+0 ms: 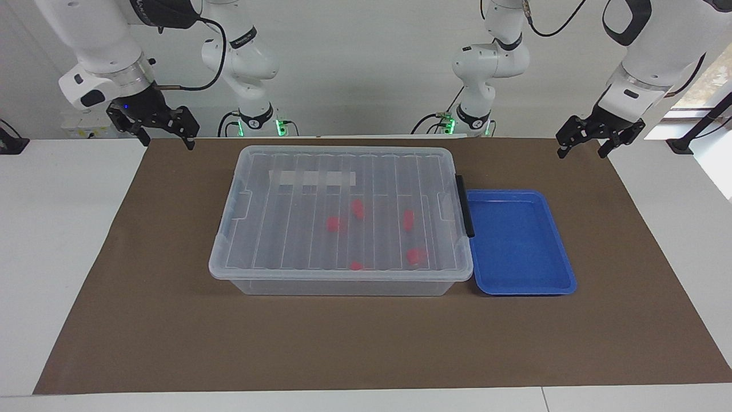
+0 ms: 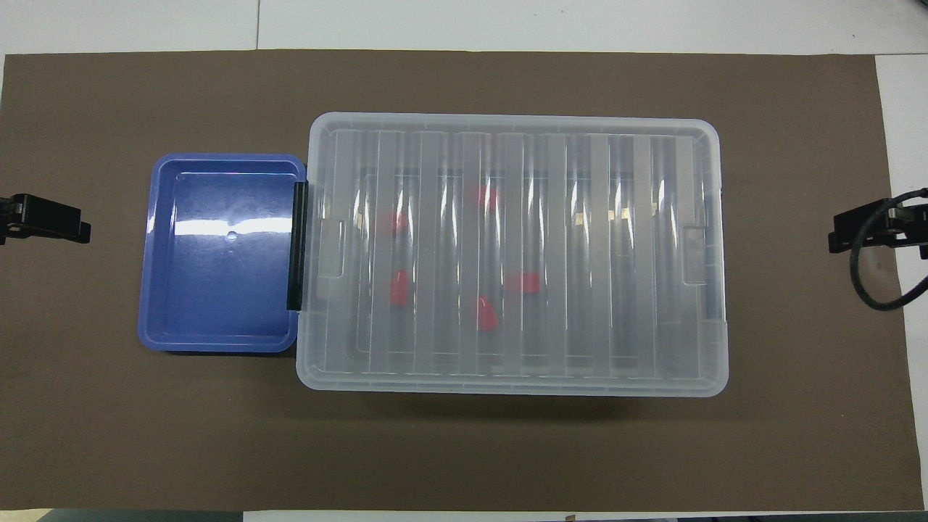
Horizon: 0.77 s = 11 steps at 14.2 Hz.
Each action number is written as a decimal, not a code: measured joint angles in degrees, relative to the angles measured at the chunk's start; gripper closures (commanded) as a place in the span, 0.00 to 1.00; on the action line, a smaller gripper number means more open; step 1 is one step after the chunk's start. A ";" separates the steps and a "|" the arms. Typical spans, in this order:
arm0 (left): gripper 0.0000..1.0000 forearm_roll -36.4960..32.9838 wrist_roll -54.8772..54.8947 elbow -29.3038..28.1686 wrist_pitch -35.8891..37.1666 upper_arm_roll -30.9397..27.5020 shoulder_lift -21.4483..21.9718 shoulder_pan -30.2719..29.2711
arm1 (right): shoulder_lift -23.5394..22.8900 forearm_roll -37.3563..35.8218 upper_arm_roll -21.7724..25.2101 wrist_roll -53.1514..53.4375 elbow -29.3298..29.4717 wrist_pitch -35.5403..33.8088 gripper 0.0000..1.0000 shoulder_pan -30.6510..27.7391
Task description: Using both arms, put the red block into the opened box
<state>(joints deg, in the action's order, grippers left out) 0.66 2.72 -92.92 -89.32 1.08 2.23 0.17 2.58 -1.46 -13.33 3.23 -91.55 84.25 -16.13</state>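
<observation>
Evidently the placing step is judged finished: the right claw is seen raised with its fingers spread wide and nothing between them, over the middle of the brown mat's edge at the right arm's end of the table. Beside it the box is found with its ribbed lid lying flat on it, and several red blocks are made out inside through the lid. Just beside the box's black handle a blue tray is seen with no block in it. The left claw is held raised, wide and empty. No block is left outside, so only parking of the arms is thought to be called for
</observation>
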 measured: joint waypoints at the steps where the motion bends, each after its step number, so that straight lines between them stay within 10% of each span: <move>1: 0.00 0.00 0.00 0.00 0.00 0.00 0.00 0.00 | -0.07 0.00 0.01 -0.04 0.00 -0.02 0.00 -0.05; 11: 0.00 0.00 0.00 0.00 0.00 0.00 0.00 0.00 | -2.50 0.01 -0.59 -0.09 1.24 -1.00 0.00 0.55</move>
<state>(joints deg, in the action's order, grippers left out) 0.66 2.72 -92.92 -89.32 1.08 2.23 0.17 0.08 -1.46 -13.91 3.14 -90.31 83.25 -15.58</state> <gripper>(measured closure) 0.000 0.000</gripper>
